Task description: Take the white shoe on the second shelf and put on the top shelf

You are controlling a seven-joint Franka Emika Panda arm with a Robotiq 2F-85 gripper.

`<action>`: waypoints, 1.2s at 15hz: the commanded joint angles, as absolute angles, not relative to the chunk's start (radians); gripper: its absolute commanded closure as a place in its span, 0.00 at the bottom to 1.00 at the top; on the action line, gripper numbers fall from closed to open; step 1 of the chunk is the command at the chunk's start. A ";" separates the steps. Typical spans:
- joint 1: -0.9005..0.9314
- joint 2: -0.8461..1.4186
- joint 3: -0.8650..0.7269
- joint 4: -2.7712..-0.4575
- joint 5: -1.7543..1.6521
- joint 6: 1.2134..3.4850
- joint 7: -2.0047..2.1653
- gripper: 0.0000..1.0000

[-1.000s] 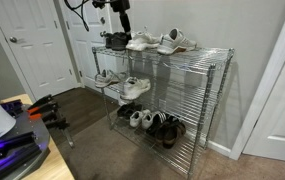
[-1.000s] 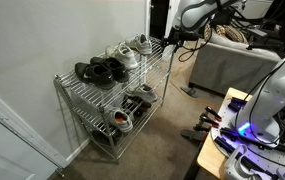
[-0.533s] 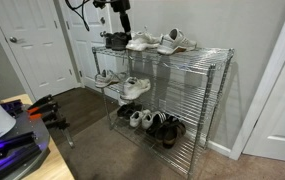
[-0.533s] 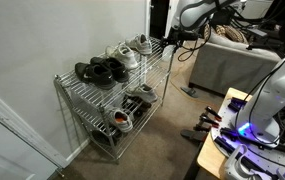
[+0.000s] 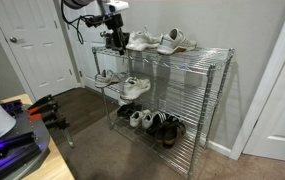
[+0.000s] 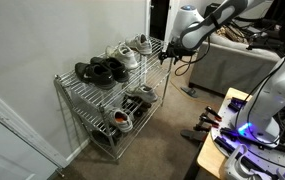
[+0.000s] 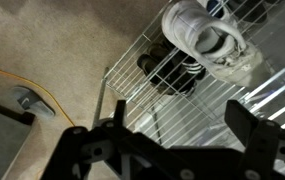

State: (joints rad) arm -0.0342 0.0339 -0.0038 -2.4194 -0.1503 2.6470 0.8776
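Arm [image 5: 86, 6]: rounded white link shells separated by dark joint bands, seen at upper left and upper right of the exterior views. Gripper [image 7: 167, 140]: matte black throughout. Its two blocky fingers [image 7: 82, 145], built from pinned linkage bars, span the lower wrist view.

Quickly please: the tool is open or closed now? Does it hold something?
Tool: open, holding nothing.
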 commanded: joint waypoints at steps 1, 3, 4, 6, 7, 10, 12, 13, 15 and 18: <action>0.011 0.121 -0.015 -2.446 -0.228 2.679 1.064 0.00; 0.045 0.172 -0.023 -2.438 -0.219 2.687 1.118 0.00; 0.058 0.201 -0.026 -2.427 -0.199 2.709 1.138 0.00; 0.088 0.244 -0.035 -2.407 -0.181 2.742 1.177 0.00; 0.100 0.261 -0.040 -2.397 -0.173 2.752 1.187 0.00; 0.131 0.306 -0.075 -2.381 -0.185 2.843 1.213 0.00; 0.152 0.336 -0.114 -2.377 -0.188 2.954 1.209 0.00; 0.167 0.352 -0.137 -2.374 -0.176 2.999 1.204 0.00; 0.172 0.376 -0.151 -2.364 -0.129 3.033 1.162 0.00; 0.186 0.371 -0.165 -2.363 -0.106 3.005 1.139 0.00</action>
